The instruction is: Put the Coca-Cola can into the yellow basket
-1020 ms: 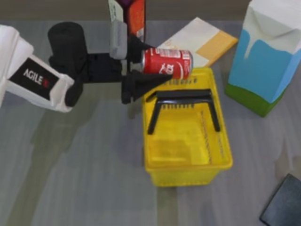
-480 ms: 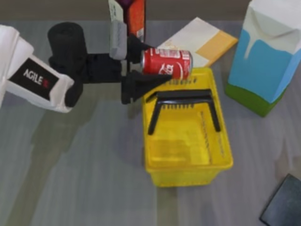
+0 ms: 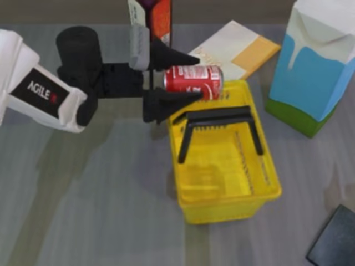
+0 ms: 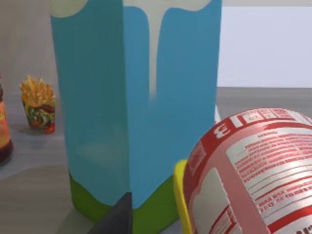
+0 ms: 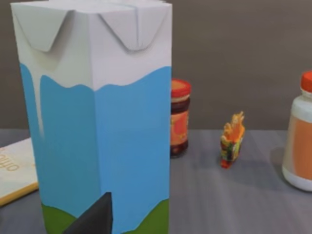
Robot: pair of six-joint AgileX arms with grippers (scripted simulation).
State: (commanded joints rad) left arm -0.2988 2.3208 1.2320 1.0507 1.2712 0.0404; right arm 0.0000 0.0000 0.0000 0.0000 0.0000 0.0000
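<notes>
Fingers of left gripper point(image 3: 186, 76) spread apart, red aluminium Coca-Cola can point(image 3: 192, 80) dropping between them toward yellow slotted plastic basket point(image 3: 265, 164) just below.

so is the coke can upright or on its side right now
On its side. The Coca-Cola can lies horizontally between the left gripper fingers, over the far rim of the yellow basket.

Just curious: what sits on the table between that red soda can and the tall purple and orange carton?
In the top view, only one finger of the left claw, between the Coca-Cola can and carton.
</notes>
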